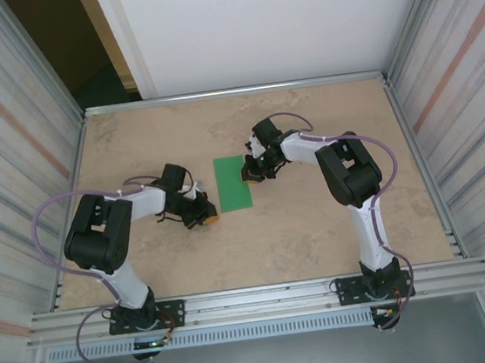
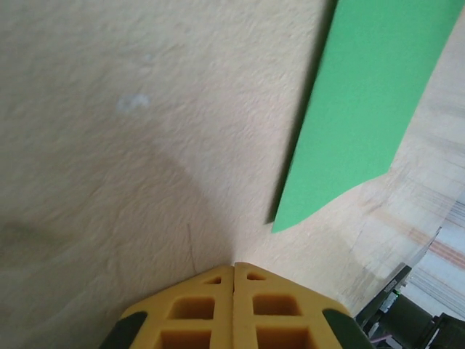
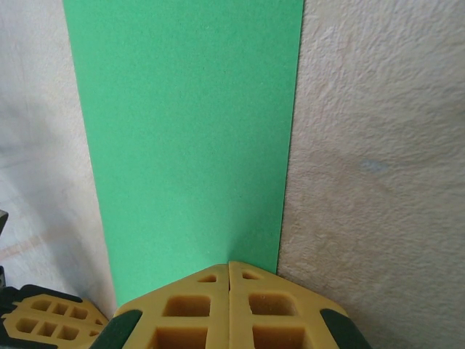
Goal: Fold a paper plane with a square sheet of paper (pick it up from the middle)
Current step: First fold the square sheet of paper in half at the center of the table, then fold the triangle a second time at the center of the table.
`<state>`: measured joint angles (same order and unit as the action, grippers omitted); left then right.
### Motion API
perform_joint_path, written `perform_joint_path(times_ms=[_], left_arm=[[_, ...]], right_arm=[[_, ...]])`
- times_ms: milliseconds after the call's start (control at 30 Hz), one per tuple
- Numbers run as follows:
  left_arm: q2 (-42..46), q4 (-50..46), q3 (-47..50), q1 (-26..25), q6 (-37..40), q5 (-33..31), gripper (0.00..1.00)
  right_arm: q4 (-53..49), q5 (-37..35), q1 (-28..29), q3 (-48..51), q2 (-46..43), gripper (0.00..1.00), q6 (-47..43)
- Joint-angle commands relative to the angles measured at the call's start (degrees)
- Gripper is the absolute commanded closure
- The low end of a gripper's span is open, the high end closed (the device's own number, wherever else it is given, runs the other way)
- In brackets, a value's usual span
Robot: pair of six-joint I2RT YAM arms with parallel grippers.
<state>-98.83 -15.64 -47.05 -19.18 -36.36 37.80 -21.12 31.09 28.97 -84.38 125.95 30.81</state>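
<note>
While the square sheet of paper (image 1: 232, 183) lies flat mid-worktop (image 1: 320, 243), left hand (image 1: 212, 219) clenched empty beside its near corner, right hand (image 1: 248, 176) clenched at its right edge, any pressing likely wants slow, even strokes.

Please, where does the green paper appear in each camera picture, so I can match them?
Top external: green paper mid-table, between left claw and right claw.
Left wrist: green paper upper right, one corner toward the left claw.
Right wrist: green paper down the centre, above the right claw.
Shared landmark: the beige table beneath it.
</note>
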Motion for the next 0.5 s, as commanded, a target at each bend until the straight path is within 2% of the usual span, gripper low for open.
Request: perform_joint_path(times_ms=[0,100,300,400,467], left_arm=[[2.8,-2.4,-4.1,0.2,-2.2,-0.4,1.00],[2.9,0.3,-7.1,-0.1,-4.0,-0.5,0.98],[-1.0,6.2,-11.4,-1.2,-6.7,-1.2,0.88],[-3.8,7.3,-13.9,-2.4,-6.3,-1.0,0.86],[-5.9,7.6,-15.7,-3.0,-6.3,-0.6,0.84]], right_arm=[[-15.9,-11.4,0.6,4.8,6.8,1.00,-0.5],[-15.3,-8.7,0.7,3.0,2.7,0.96,0.8],[-9.1,-0.5,0.2,-1.2,-6.0,0.78,6.4],[-5.3,0.1,0.2,1.5,-10.5,0.67,9.0],[-2.5,-1.0,0.0,5.9,-13.8,0.63,10.7]])
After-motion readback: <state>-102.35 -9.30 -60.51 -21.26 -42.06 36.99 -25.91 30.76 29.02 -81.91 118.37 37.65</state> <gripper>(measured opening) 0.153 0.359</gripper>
